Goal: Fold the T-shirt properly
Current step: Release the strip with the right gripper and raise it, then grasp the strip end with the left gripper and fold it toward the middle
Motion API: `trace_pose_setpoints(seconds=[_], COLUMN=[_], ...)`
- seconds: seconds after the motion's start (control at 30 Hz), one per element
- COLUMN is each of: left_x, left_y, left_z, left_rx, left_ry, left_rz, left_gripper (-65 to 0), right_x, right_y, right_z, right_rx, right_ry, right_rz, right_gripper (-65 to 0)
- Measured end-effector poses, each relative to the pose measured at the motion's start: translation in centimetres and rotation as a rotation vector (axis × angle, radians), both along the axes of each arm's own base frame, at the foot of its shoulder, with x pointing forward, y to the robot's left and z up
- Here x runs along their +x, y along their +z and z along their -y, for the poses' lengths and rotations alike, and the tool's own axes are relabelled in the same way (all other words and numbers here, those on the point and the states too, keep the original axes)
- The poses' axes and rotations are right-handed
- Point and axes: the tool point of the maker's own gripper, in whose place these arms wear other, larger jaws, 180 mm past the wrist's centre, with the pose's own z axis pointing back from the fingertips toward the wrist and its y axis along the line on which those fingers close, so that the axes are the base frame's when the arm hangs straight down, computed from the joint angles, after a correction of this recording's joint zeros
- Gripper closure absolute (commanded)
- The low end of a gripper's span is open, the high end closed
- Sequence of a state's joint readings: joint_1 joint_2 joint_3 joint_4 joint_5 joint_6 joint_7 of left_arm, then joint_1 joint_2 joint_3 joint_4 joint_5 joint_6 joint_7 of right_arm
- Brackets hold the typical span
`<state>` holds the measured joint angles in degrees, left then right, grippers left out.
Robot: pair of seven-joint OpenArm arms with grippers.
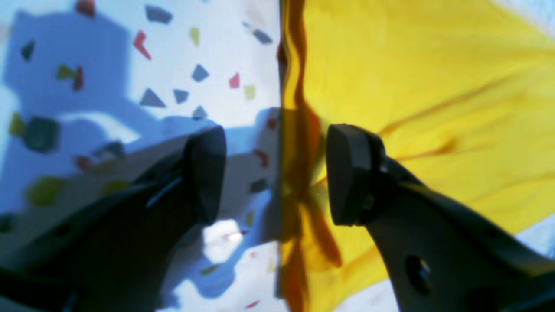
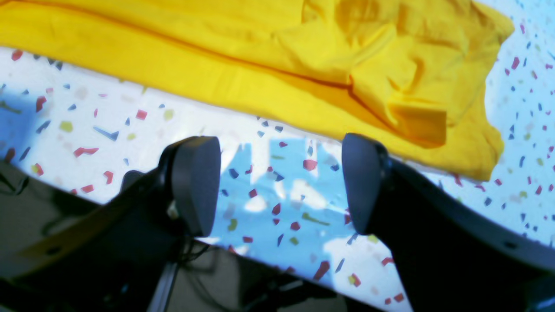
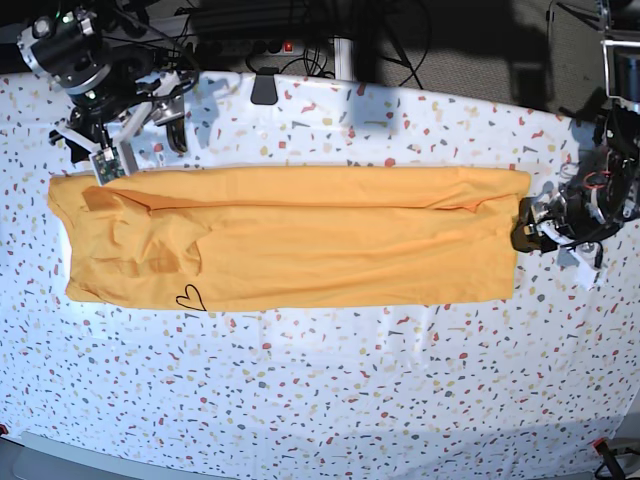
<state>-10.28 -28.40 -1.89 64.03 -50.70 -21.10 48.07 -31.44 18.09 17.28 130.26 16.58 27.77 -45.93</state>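
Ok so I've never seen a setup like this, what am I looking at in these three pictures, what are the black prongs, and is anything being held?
It is a two-armed robot at a speckled table. The base view looks down from above; the other two come from cameras on each wrist. The black prongs are gripper fingers. A yellow-orange T-shirt, folded into a long band, lies flat. The left gripper straddles the shirt's edge, jaws open. The right gripper hovers open beside the other end. Nothing is held.

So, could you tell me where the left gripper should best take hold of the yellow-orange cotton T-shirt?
Probably the short end edge of the yellow-orange cotton T-shirt, approached from outside that end: the open left gripper already straddles that edge, where the folded layers stack.
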Motion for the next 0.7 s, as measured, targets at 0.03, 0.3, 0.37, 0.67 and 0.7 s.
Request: trace_pose_setpoints(seconds=[0.03, 0.3, 0.37, 0.67, 0.7], left_x=[0.0, -1.8, -1.6, -1.4, -1.3], left_y=[0.0, 0.9, 1.0, 0.5, 0.4], left_z=[0.2, 4.0, 4.1, 6.4, 6.2], left_rx=[-0.031, -0.217, -0.222, -0.255, -0.240], left_ry=[0.006, -0.129, -0.125, -0.130, -0.131], left_rz=[-0.005, -0.037, -0.028, -0.016, -0.010], left_gripper=[-35.6, -35.6, -35.6, -35.6, -35.6], right_x=[0.0, 0.2, 0.2, 0.2, 0.2], right_y=[0.1, 0.6, 0.6, 0.6, 0.6], right_z=[0.0, -0.2, -0.2, -0.2, -0.2], right_rx=[-0.001, -0.001, 0.000, -0.001, -0.001], right_ry=[0.001, 0.006, 0.006, 0.006, 0.006], right_rz=[0.004, 0.019, 0.019, 0.019, 0.019], right_gripper=[-42.8, -42.8, -42.8, -42.8, -42.8])
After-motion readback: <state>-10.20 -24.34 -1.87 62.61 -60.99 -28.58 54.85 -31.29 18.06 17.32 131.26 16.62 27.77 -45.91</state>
